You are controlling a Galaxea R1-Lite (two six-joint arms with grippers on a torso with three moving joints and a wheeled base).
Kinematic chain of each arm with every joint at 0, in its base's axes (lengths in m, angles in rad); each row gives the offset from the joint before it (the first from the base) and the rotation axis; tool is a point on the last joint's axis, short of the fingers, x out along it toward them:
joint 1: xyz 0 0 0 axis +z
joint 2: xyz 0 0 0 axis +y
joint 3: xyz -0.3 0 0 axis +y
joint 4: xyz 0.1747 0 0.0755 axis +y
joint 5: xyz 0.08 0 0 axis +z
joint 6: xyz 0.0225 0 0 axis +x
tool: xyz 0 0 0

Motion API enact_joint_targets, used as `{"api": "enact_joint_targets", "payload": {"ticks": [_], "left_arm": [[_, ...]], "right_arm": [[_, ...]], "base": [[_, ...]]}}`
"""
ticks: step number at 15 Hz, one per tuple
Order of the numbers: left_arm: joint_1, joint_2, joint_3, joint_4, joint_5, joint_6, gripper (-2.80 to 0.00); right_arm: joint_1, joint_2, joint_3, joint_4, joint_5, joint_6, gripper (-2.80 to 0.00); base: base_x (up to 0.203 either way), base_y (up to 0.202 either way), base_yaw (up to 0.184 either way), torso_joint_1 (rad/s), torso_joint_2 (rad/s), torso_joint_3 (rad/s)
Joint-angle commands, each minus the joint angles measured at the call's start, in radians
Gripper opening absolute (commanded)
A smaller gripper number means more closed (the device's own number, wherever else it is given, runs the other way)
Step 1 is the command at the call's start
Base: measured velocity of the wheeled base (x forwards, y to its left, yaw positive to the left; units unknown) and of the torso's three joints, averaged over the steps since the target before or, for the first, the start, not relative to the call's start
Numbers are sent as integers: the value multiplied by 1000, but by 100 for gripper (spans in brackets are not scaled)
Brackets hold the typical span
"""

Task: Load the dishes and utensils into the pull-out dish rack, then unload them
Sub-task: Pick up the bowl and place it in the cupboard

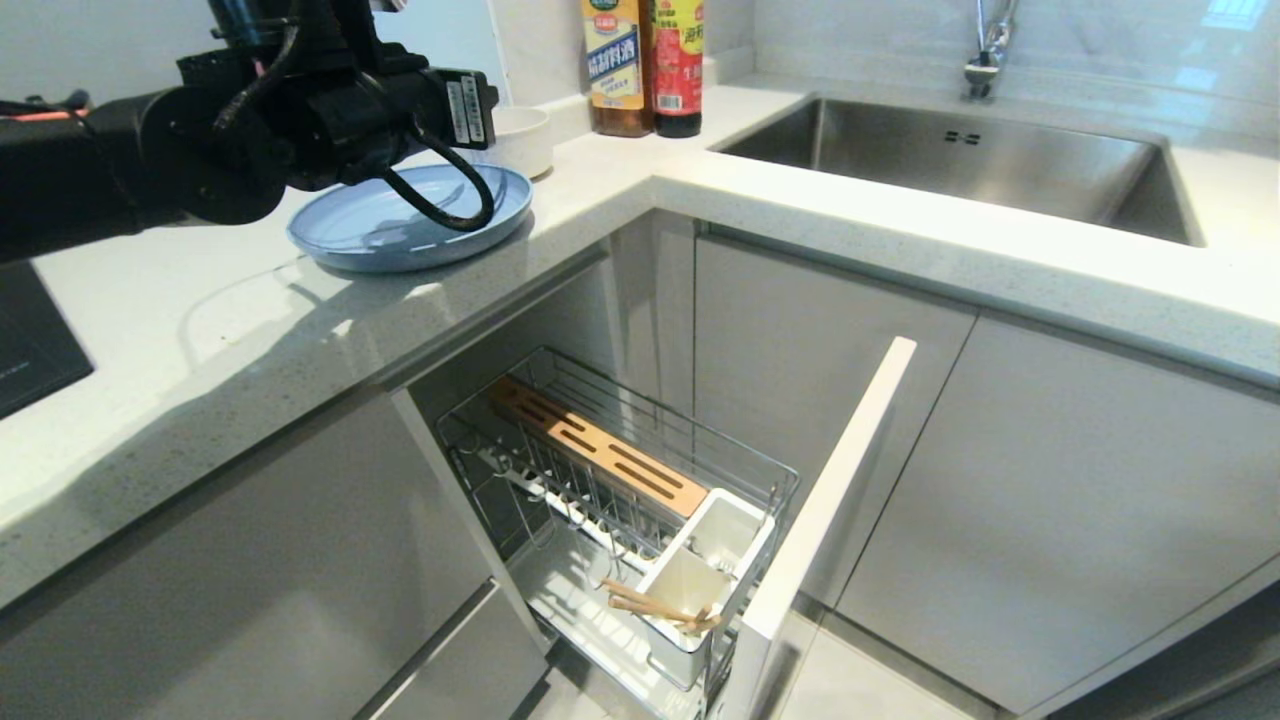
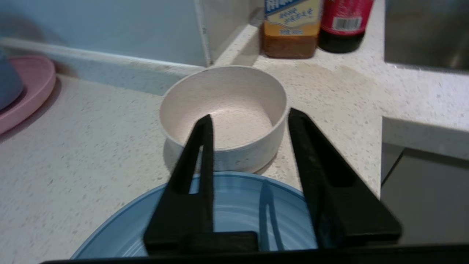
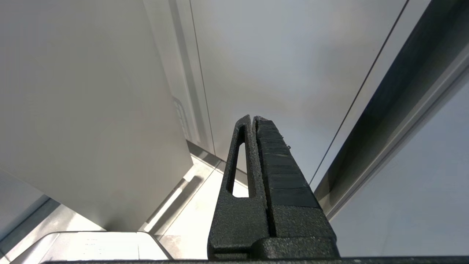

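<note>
The pale speckled counter (image 1: 200,300) runs along my left and turns the corner toward the steel sink (image 1: 960,165) on the far right, with a tap (image 1: 985,50) above its far rim. Below the corner, the pull-out dish rack (image 1: 620,500) stands drawn out toward me, its flat front panel (image 1: 830,510) on the near right, a slotted bamboo strip (image 1: 600,445) along its top and two white square cups (image 1: 705,570) at the near end. A pair of chopsticks (image 1: 655,605) lies tilted across the nearer cup. A dark hob (image 1: 30,340) sits at the counter's left edge.

On the counter the light-blue plate (image 1: 400,225) lies near the edge, with the off-white bowl (image 2: 223,117) just beyond it, their rims nearly touching. Two bottles (image 1: 645,65) stand at the far wall by the corner, one with a yellow label, one red with a barcode; the print is too small for me to read. A pink plate (image 2: 25,88) rests far to the left with something blue on it.

My left pincer (image 2: 247,117) hovers above the blue plate, its fingers parted and empty, framing the bowl's near wall, one tip over its hollow and the other outside its right side. My right pincer (image 3: 253,119) hangs low before the cabinet fronts, fingers pressed together on nothing.
</note>
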Motion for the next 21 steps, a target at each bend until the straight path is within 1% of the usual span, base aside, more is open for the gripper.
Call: {"api": "enact_joint_targets", "payload": {"ticks": [1,3,4,5,7,10,12,15,17,21], "left_arm": [[15,-11,0,-4,22,-38,0],[33,-11,0,-23,43,-113,0],[44,-9,0,-39,61,-142,0],[51,-6,0,-49,72,-159,0],[76,2,0,-66,80,-218,0],[99,25,0,-78,76,-230,0],[99,37,-1,-79,67,-238,0],[99,48,-1,-76,22,-254,0],[102,51,-2,-71,-11,-255,0],[108,67,-2,-67,-52,-254,0]], "right_arm": [[0,0,2,0,0,0,-280],[0,0,2,0,0,0,-280],[0,0,2,0,0,0,-280],[0,0,2,0,0,0,-280],[0,0,2,0,0,0,-280],[0,0,2,0,0,0,-280],[0,0,2,0,0,0,-280],[0,0,2,0,0,0,-280],[0,0,2,0,0,0,-280],[0,0,2,0,0,0,-280]], "base": [[0,0,0,0,0,0],[0,0,0,0,0,0],[0,0,0,0,0,0],[0,0,0,0,0,0],[0,0,0,0,0,0],[0,0,0,0,0,0],[0,0,0,0,0,0],[0,0,0,0,0,0],[0,0,0,0,0,0],[0,0,0,0,0,0]]}}
